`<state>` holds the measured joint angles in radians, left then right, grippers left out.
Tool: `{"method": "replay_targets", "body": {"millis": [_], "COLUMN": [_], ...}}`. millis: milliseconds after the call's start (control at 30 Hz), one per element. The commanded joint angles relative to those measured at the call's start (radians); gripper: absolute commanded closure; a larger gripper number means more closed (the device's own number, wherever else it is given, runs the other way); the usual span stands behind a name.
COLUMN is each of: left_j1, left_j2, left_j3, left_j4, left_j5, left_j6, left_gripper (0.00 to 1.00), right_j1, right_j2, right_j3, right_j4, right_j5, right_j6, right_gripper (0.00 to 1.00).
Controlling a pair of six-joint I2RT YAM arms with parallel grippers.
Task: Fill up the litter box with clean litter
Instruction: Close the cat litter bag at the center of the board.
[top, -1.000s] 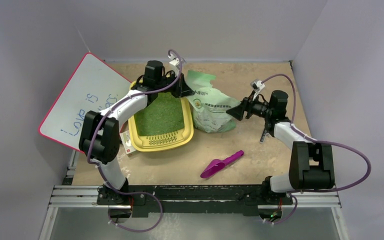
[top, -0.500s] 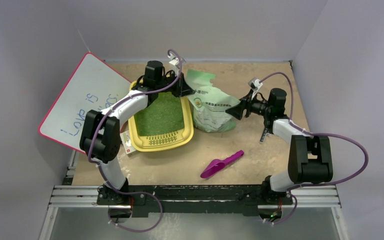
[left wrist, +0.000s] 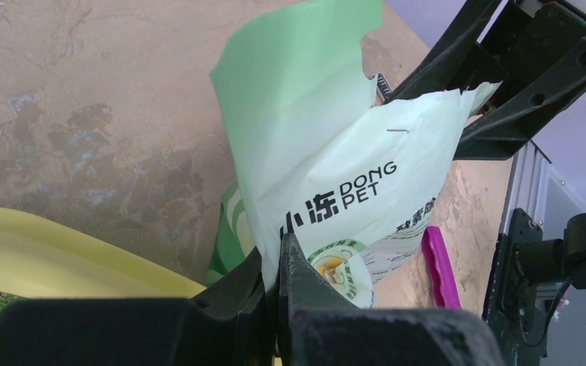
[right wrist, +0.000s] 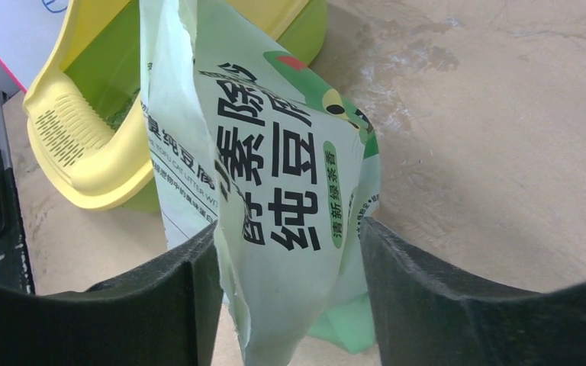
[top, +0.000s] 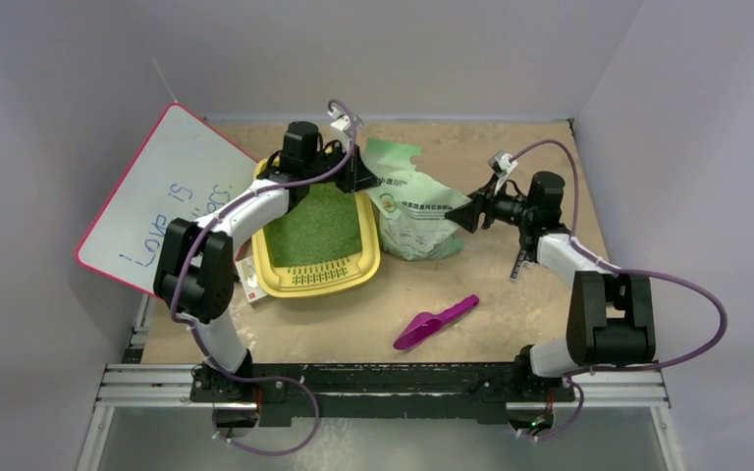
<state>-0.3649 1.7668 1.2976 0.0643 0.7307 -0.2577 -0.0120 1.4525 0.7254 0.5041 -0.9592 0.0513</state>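
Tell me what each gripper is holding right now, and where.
The left gripper is shut on the bag, pinching its edge near the torn top. The right gripper stands open around the bag's side, not clearly gripping it.

One litter box (top: 316, 280), one bag (top: 417, 216), one scoop (top: 435, 322), one whiteboard (top: 157, 196), perhaps one small carton (top: 250, 283).

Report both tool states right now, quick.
Left tool: closed, pinching the bag by its edge.
Right tool: open, jaws on either side of the bag.
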Motion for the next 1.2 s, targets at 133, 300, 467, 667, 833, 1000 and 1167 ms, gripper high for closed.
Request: {"method": "replay_targets", "body": {"millis": [133, 300, 467, 667, 833, 1000, 1167], "left_j1": [0.027, 0.029, 0.03, 0.036, 0.052, 0.052, 0.048], "left_j2": [-0.051, -0.058, -0.069, -0.091, -0.096, -0.108, -0.1], "left_j3": [-0.015, -0.016, -0.023, -0.018, -0.01, -0.047, -0.138], "left_j4": [0.02, 0.017, -0.001, -0.023, -0.044, 0.058, 0.25], "left_j5": [-0.055, -0.062, -0.062, -0.079, -0.075, 0.075, 0.093], "left_j6": [0.023, 0.025, 0.04, 0.057, 0.047, 0.024, -0.111], "left_gripper": [1.0, 1.0, 1.0, 1.0, 1.0, 0.65, 0.56], "right_j1": [0.004, 0.004, 0.004, 0.002, -0.01, -0.009, -0.009], "right_j2": [-0.03, -0.045, -0.068, -0.071, -0.062, -0.076, -0.078], "right_j3": [0.076, 0.086, 0.083, 0.094, 0.117, 0.104, 0.087], "right_j4": [-0.059, -0.115, -0.137, -0.144, -0.204, -0.252, -0.236], "right_j5": [-0.022, -0.037, -0.039, -0.064, -0.047, -0.056, -0.042], "right_j6": [-0.038, -0.047, -0.088, -0.061, 0.003, 0.007, 0.027], "right_gripper": [0.71, 0.88, 0.95, 1.0, 1.0, 1.0, 1.0]}}
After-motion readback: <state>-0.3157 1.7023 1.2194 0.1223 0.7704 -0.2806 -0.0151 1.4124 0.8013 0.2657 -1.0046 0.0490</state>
